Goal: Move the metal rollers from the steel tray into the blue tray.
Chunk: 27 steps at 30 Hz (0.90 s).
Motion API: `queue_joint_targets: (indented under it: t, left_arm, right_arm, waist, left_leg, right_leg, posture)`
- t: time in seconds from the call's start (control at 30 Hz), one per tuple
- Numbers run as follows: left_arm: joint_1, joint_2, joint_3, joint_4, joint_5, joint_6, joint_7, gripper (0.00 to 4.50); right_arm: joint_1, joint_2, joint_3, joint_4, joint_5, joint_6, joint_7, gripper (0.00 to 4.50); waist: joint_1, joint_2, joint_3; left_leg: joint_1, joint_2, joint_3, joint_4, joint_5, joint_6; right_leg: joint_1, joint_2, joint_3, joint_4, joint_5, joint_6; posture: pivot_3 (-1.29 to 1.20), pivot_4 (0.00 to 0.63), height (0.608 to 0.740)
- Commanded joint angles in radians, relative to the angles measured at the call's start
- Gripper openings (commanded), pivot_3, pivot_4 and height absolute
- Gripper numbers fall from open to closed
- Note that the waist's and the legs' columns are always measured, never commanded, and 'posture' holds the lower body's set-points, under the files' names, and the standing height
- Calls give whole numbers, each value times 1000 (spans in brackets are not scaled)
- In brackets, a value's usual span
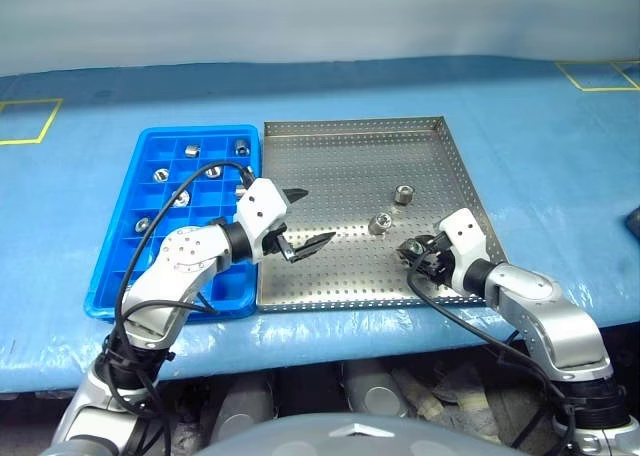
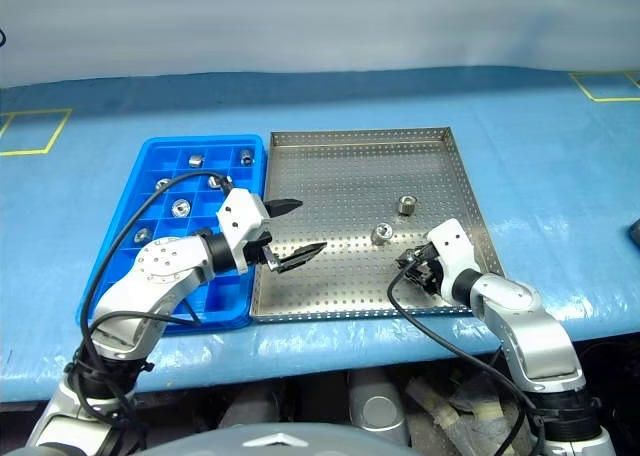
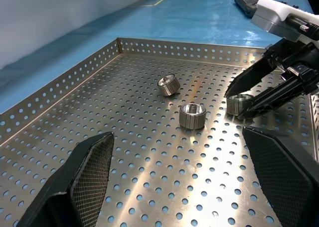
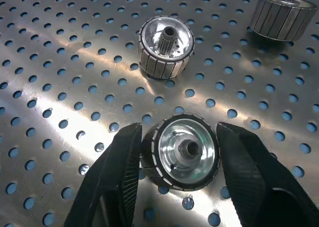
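Note:
The steel tray (image 1: 340,156) lies mid-table with the blue tray (image 1: 108,276) along its left side. Two loose metal rollers (image 1: 403,194) (image 1: 380,223) rest on the perforated floor. A third roller (image 4: 184,152) stands on the floor near the tray's front right, and my right gripper (image 1: 412,251) is closing on it, a finger (image 4: 119,162) on each side. My left gripper (image 1: 316,216) hangs open and empty over the steel tray's left part, just past the blue tray's edge. Several rollers (image 1: 191,150) sit in the blue tray's far compartments.
The blue table cover (image 1: 560,156) carries yellow tape marks (image 1: 30,121) at the far left and far right. A dark object (image 1: 633,221) lies at the right edge. The table's front edge runs just below both trays.

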Motion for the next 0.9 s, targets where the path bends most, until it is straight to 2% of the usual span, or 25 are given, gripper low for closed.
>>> queue_joint_targets:
  t: [0.03, 0.43, 0.57, 0.7, 0.9]
  left_arm:
    - [-8, 2, 16, -29, 2, -20, 5, 4500]
    - [-13, 5, 30, -35, -15, -21, 3, 4500]
    - [15, 35, 81, -74, -43, 5, 2, 4500]
    - [63, 83, 151, -123, -42, 32, 34, 4500]
    - [181, 89, 348, -229, -44, 109, 169, 4500]
  right_arm:
    - [-19, 4, 2, -5, 5, -7, 2, 1750]
    - [-27, 8, -17, -32, 0, -15, -24, 1742]
    - [-63, 21, -37, -98, 21, -33, -33, 1742]
    - [-143, 46, -13, -107, 22, -68, -30, 1742]
    - [-382, 173, 81, 97, -37, -161, -63, 1742]
  waist:
    - [-2, 0, 0]
    - [-3, 0, 0]
    - [-10, 0, 0]
    - [-24, 1, 1]
    - [-20, 1, 1]
  left_leg:
    - [0, 0, 0, 0, 0, 0]
    - [0, 0, 0, 0, 0, 0]
    - [0, 0, 0, 0, 0, 0]
    - [0, 1, 1, 0, 0, 0]
    - [1, 1, 0, 0, 0, 0]
  right_leg:
    - [0, 0, 0, 0, 0, 0]
    - [0, 0, 0, 0, 0, 0]
    - [-1, 0, 1, 0, 0, 0]
    - [-1, 1, 1, 0, 0, 0]
    - [-1, 1, 1, 1, 0, 0]
  posture:
    - [-258, 150, 740]
    - [-267, 150, 740]
    - [-285, 150, 740]
    - [-256, 150, 740]
    - [-135, 150, 740]
